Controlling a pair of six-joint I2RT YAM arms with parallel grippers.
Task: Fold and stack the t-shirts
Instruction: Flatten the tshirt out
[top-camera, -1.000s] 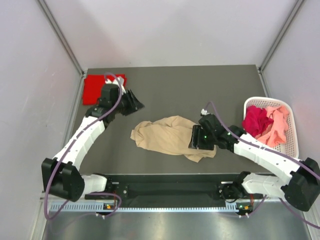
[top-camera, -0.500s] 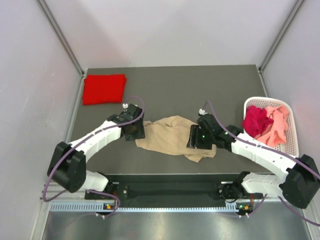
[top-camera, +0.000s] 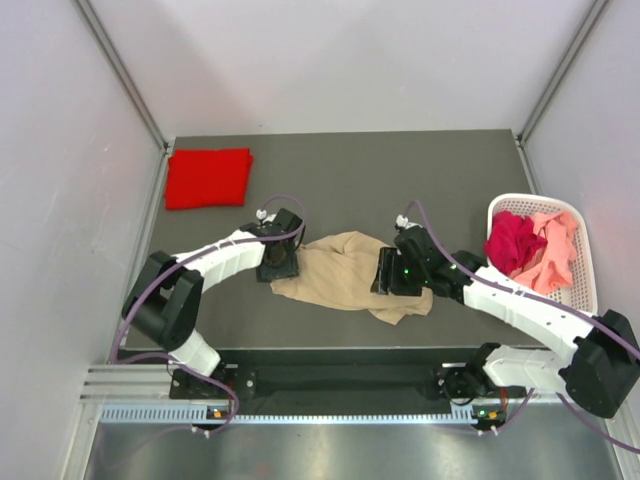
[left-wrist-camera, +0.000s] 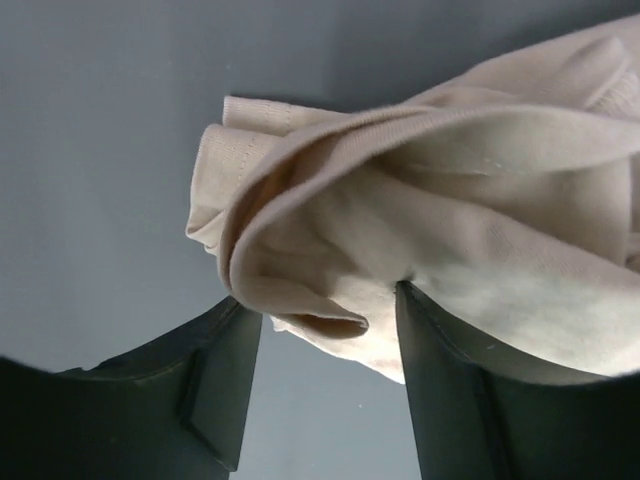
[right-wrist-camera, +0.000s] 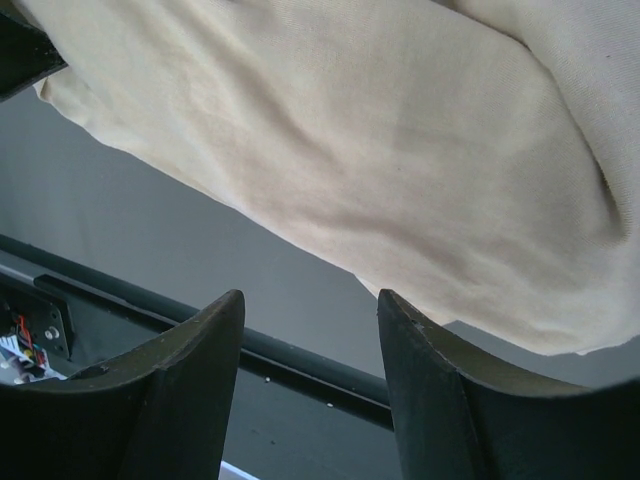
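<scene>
Top external, tan t-shirt (top-camera: 345, 275) crumpled, long axis left-right, left jaws and right jaws parted, empty.

The tan t-shirt (top-camera: 345, 272) is plain; the red t-shirt (top-camera: 208, 177) is a plain bright red. The tabletop (top-camera: 400, 180) is dark grey. The basket (top-camera: 588, 285) is white and slotted, its crimson shirt (top-camera: 510, 243) and salmon-pink shirt (top-camera: 553, 258) unpatterned.

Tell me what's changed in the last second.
The left pincer swung from the folded red t-shirt at the far-left corner to the left edge of the tan t-shirt, jaws open. The right pincer stayed open at that shirt's right side; the red t-shirt and the basket did not move.
</scene>
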